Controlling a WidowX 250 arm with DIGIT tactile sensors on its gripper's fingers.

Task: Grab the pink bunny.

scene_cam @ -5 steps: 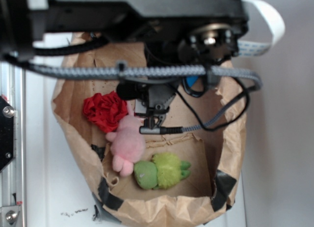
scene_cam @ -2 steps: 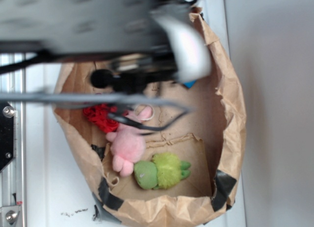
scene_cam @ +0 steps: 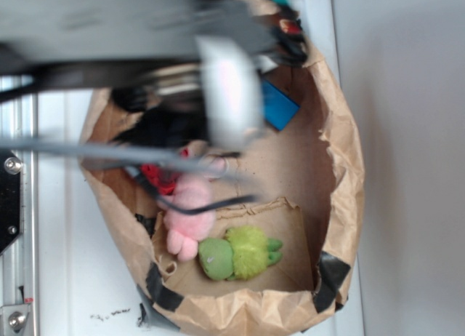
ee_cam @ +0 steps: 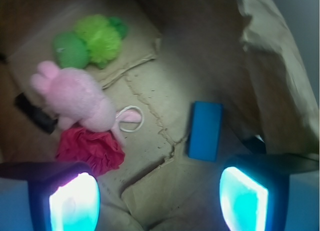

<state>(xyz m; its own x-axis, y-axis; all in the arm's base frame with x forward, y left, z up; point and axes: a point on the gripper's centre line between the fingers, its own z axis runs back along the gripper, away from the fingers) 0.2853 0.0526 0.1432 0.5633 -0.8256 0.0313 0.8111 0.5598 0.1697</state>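
Observation:
The pink bunny [ee_cam: 75,98] [scene_cam: 190,218] lies on the floor of a brown paper bag [scene_cam: 341,205], its white loop [ee_cam: 131,119] pointing toward the bag's middle. My gripper [ee_cam: 159,201] is open, its two glowing pads wide apart with only bare paper between them. It hovers above the bag floor, and the bunny lies straight ahead of the left pad [ee_cam: 75,203]. In the exterior view the blurred arm [scene_cam: 145,52] covers the top of the bag and the bunny's head.
A red wrinkly ball [ee_cam: 90,150] touches the bunny beside my left pad. A lime-green plush [ee_cam: 92,41] [scene_cam: 240,254] lies past the bunny. A blue block [ee_cam: 205,130] [scene_cam: 277,107] rests to the right. Paper walls ring everything; a metal rail [scene_cam: 14,205] stands at left.
The arm has swung up and left across the exterior view, now blurred. The blue block has come into sight. The toys have not moved.

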